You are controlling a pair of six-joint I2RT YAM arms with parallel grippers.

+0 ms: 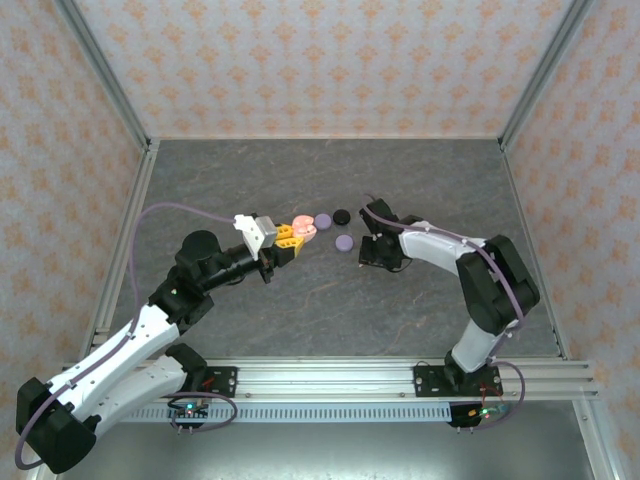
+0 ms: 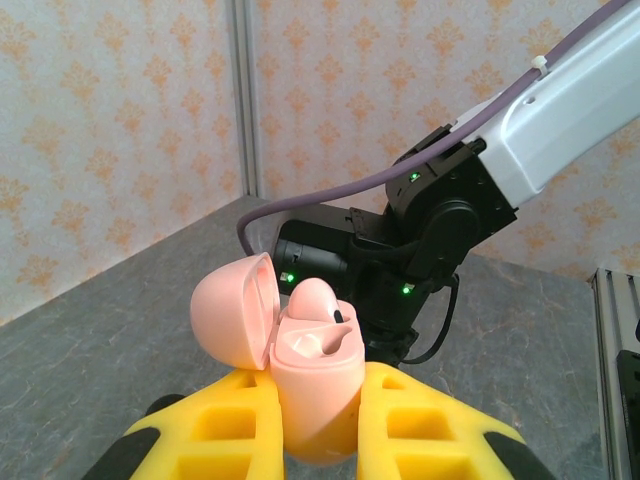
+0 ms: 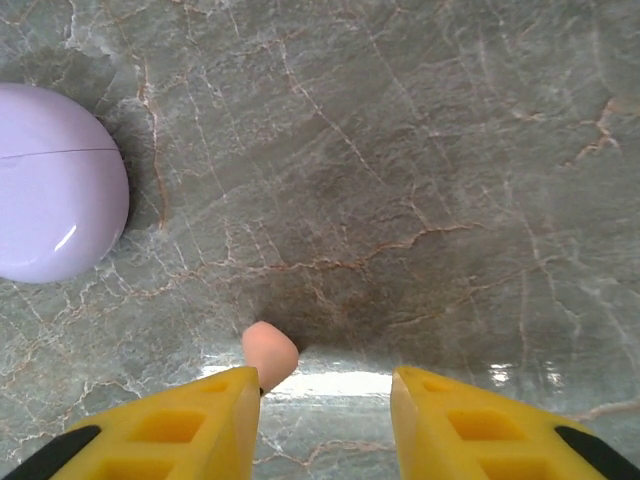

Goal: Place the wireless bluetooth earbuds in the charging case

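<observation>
Loose pink earbud [image 3: 270,355] lies on the table [image 3: 420,160], out on the right-arm side of the charging case [image 2: 315,380], beyond the round discs. It's just ahead of the fingers of the right gripper [image 3: 325,390]. Those jaws stand apart, with the bud just beyond the tip of the finger on the camera's left and a clear gap to the other finger, so we read them as released, nothing clamped. We only see the bud's rounded end. The rest is tucked behind that finger, so we can't tell its long axis; the stem probably points back under the finger, but that's a guess. The case itself is clenched in the left gripper [image 2: 320,410], mouth up, lid [image 2: 235,310] swung open toward the camera's left. A second pink bud [image 2: 313,297] looks seated in the far socket, and the near socket looks free. The right arm is right at the loose bud and the left is tied up holding the case, so we'd have the right one carry. We expect the next move to be a pinch, a lift, a crossing toward the case and a descent into the free socket, stem first. The bud is off-centre to the jaws and may roll or twist on the pinch. A lilac disc [image 1: 344,242] and a black disc [image 1: 341,215] sit between the case and the right gripper, so the crossing should go over them.
</observation>
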